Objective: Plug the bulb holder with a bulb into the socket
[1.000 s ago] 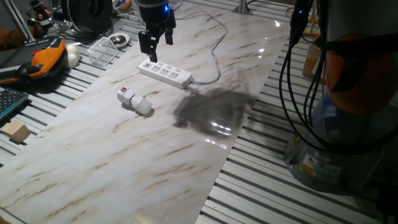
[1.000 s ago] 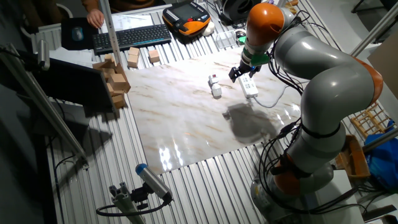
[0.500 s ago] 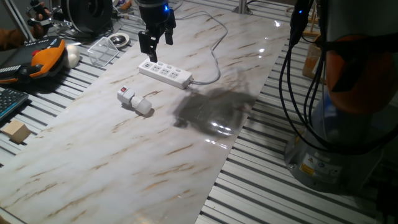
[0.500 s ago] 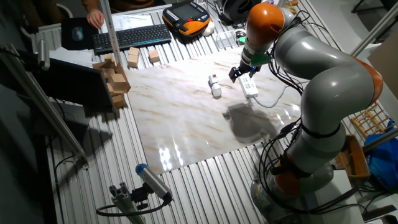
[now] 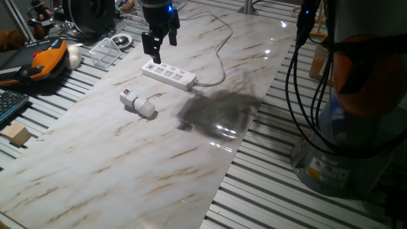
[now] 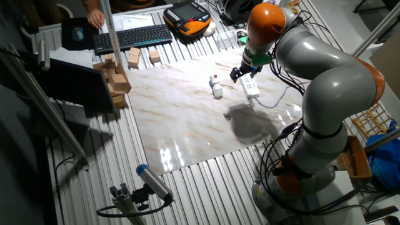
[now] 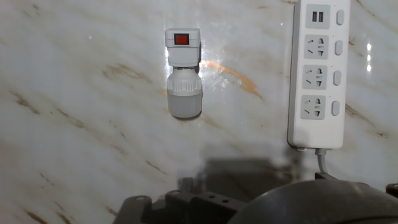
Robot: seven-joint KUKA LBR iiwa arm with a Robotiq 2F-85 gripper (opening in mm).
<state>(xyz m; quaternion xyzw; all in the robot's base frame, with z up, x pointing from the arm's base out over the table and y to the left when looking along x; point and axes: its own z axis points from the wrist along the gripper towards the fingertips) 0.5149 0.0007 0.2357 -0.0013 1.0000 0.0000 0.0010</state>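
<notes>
Socket (image 5: 168,74): long white power strip lay flat on the marble-patterned table (image 5: 159,146), upper centre of one fixed view; in the hand view it ran down the right edge, outlets facing up, cable leaving at its lower end.
Arm: grey and orange, it reached in from the right of the other fixed view and ended above the near end of the strip.
Gripper (image 5: 158,42): hung above the strip's left end, touching nothing; fingers stood spread with a plain gap between them and held nothing.
Bulb holder (image 7: 182,45): lay on its side on the table, upper centre of the hand view, red mark facing up, apart from the strip and to its left.
Bulb (image 7: 185,94): fitted to the holder's lower end, pointing down the frame, resting on the table.
Step in hand, as judged: approach and pick-up of the holder; nothing was yet plugged in.
Recommended execution: move across to the holder, centre the fingers over the boxy body rather than the rounded bulb, close across its flat sides, and lift level so the plug face can later be turned toward an outlet.
Risk, as judged: gripping the bulb could let it slip or roll.
</notes>
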